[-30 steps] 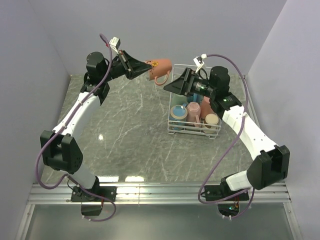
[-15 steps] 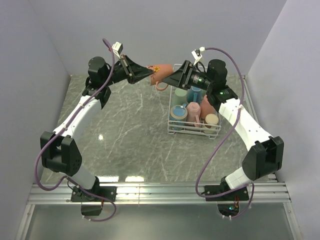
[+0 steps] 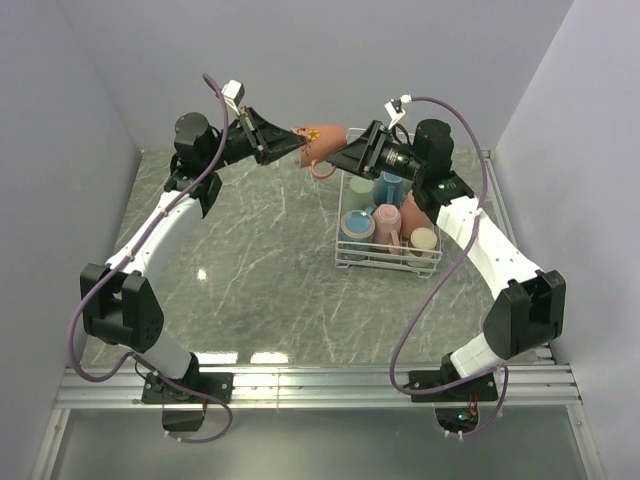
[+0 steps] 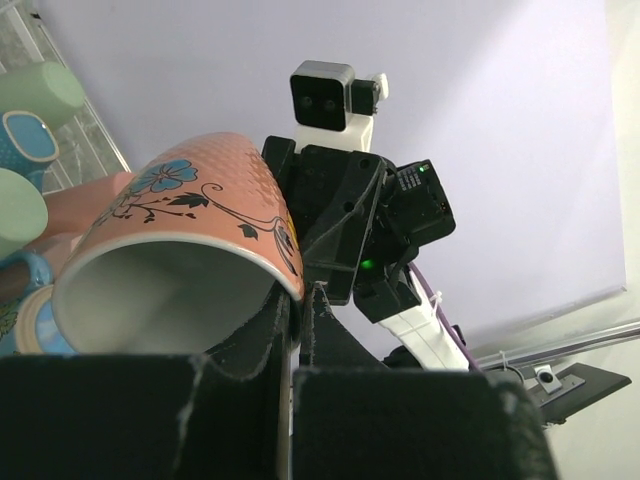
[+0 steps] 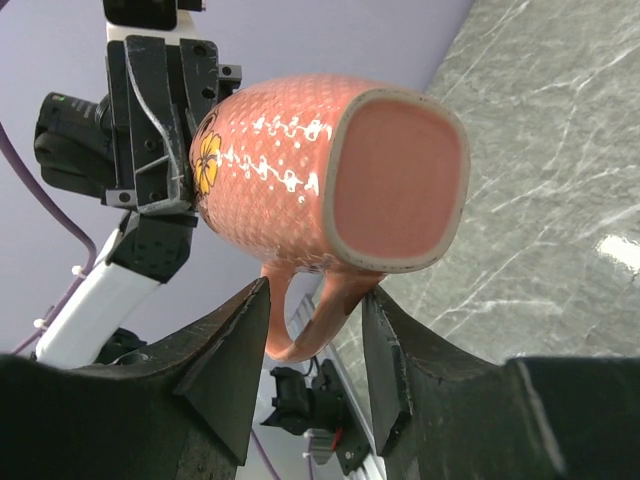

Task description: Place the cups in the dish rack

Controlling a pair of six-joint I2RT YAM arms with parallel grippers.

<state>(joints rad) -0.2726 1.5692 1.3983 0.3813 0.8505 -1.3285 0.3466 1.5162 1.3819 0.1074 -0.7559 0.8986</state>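
A salmon cup (image 3: 322, 138) with flower print hangs in the air, left of the white wire dish rack (image 3: 386, 266). My left gripper (image 3: 292, 144) is shut on its rim, one finger inside and one outside, as the left wrist view shows (image 4: 297, 305). My right gripper (image 3: 338, 158) is open, and its fingers straddle the cup's handle (image 5: 305, 325); the right finger is at the handle's base and the left finger stands apart. The cup's flat base (image 5: 398, 180) faces the right wrist camera. Several cups (image 3: 388, 226) stand in the rack.
Green and blue cups (image 4: 30, 110) in the rack show at the left edge of the left wrist view. The marbled tabletop (image 3: 260, 260) lies below, with grey walls on three sides. The rack sits right of centre, under the right arm.
My right gripper moved slightly closer to the held cup, and its fingers now straddle the handle. My left gripper held the cup nearly in place.
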